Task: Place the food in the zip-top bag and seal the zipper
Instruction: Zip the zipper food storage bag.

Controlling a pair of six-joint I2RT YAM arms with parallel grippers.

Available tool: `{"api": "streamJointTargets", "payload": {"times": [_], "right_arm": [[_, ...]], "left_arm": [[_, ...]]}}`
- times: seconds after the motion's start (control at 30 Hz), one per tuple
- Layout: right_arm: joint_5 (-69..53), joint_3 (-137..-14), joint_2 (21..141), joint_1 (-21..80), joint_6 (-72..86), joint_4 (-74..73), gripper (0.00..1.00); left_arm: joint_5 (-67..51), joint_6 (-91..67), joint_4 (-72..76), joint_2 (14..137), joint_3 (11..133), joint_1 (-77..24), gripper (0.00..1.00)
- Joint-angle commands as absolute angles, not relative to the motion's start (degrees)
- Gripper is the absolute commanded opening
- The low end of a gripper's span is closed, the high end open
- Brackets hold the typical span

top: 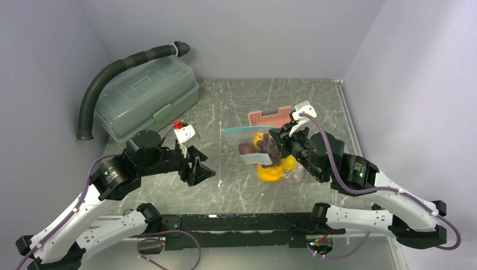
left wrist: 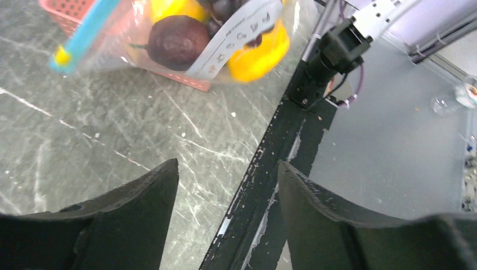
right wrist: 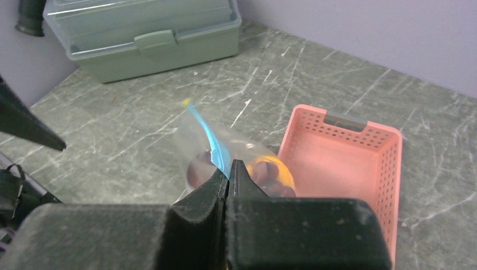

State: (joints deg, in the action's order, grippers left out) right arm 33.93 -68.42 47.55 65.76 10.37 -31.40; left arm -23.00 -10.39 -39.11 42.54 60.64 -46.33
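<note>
The clear zip-top bag (top: 264, 152) hangs above the table centre with toy food inside: yellow pieces (top: 271, 170), a dark round fruit (left wrist: 178, 40) and dark grapes (top: 269, 147). Its teal zipper strip (right wrist: 209, 136) runs up and left from my right gripper (right wrist: 229, 169), which is shut on the strip's near end and holds the bag up. The strip also shows in the left wrist view (left wrist: 84, 35) and the top view (top: 242, 129). My left gripper (top: 209, 170) is open and empty, high over the table, left of the bag; its fingers (left wrist: 140, 214) frame the table's front edge.
The pink perforated basket (right wrist: 343, 152) stands empty just behind the bag. A green-grey lidded box (top: 147, 95) and a black ribbed hose (top: 112, 73) lie at the back left. A black rail (top: 236, 222) runs along the table's near edge.
</note>
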Motion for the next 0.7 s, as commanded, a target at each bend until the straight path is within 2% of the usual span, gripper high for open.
{"api": "streamJointTargets", "payload": {"times": [0.0,0.13,0.23,0.4,0.47,0.67], "right_arm": [[30.3,-71.3,47.4,65.7,8.9,-26.5,0.0],[28.4,-71.5,47.6,65.7,8.6,-26.4,0.0],[26.0,-71.5,47.7,65.7,8.4,-26.0,0.0],[22.3,-72.0,48.2,65.7,8.4,-26.0,0.0],[21.0,-72.4,48.2,65.7,8.6,-26.3,0.0],[13.5,-73.3,48.4,65.7,8.1,-26.8,0.0]], "left_arm": [[-16.6,-11.0,-37.3,41.2,63.3,-46.4,0.75],[-15.0,-10.9,-36.9,41.5,64.5,-46.4,0.79],[-15.0,-10.6,-36.2,41.8,65.2,-46.4,0.94],[-16.1,-9.7,-36.0,42.9,66.8,-46.4,0.96],[-17.2,-9.1,-35.9,43.3,67.5,-46.4,0.99],[-21.8,-7.2,-35.5,44.4,69.1,-46.4,1.0]]}}
